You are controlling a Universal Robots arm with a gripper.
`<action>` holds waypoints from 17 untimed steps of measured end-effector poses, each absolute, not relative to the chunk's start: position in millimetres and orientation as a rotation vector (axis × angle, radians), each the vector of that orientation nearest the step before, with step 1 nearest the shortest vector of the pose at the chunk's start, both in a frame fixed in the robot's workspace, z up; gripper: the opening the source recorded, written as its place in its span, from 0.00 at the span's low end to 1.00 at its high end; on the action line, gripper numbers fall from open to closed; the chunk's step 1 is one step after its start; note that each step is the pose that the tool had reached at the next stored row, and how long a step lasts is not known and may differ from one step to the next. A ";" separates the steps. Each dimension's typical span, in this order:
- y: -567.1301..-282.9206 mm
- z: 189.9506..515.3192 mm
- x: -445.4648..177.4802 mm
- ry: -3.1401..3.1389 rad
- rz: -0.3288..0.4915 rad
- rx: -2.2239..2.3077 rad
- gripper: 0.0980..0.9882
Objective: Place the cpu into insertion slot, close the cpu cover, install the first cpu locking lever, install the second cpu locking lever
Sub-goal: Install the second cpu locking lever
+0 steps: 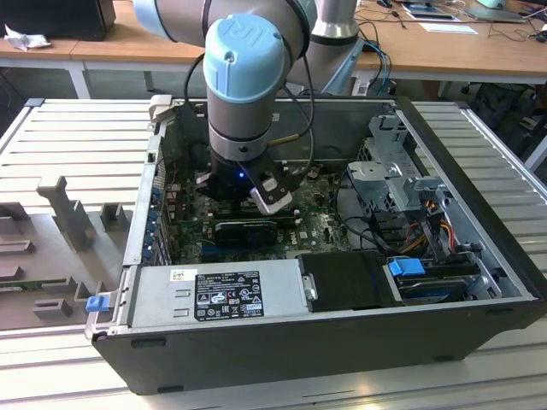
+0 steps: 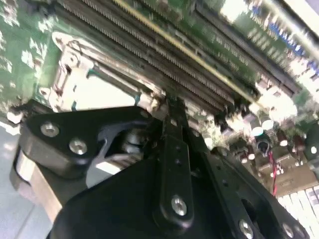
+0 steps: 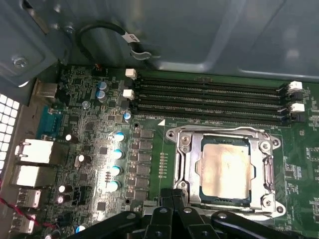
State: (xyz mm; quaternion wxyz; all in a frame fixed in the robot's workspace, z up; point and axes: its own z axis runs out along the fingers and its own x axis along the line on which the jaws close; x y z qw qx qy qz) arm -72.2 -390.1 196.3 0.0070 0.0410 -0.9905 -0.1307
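End effector (image 3: 172, 199) fingertips behind linkage

An open computer case (image 1: 342, 333) lies on its side on a ribbed metal table (image 1: 77, 145). The robot arm (image 1: 244, 77) reaches straight down into it, its gripper (image 1: 256, 198) low over the green motherboard (image 1: 316, 226). A grey power supply (image 1: 218, 295) runs along the case's near wall, with wooden desks (image 1: 128, 47) behind.
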 end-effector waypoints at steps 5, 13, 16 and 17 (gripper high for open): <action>-390.1 203.2 -72.7 -3.097 -0.422 0.128 0.01; -390.0 219.3 -72.5 -3.094 -0.422 0.128 0.01; -390.1 226.0 -72.6 -3.093 -0.422 0.128 0.01; -390.0 227.8 -72.5 -3.093 -0.422 0.128 0.01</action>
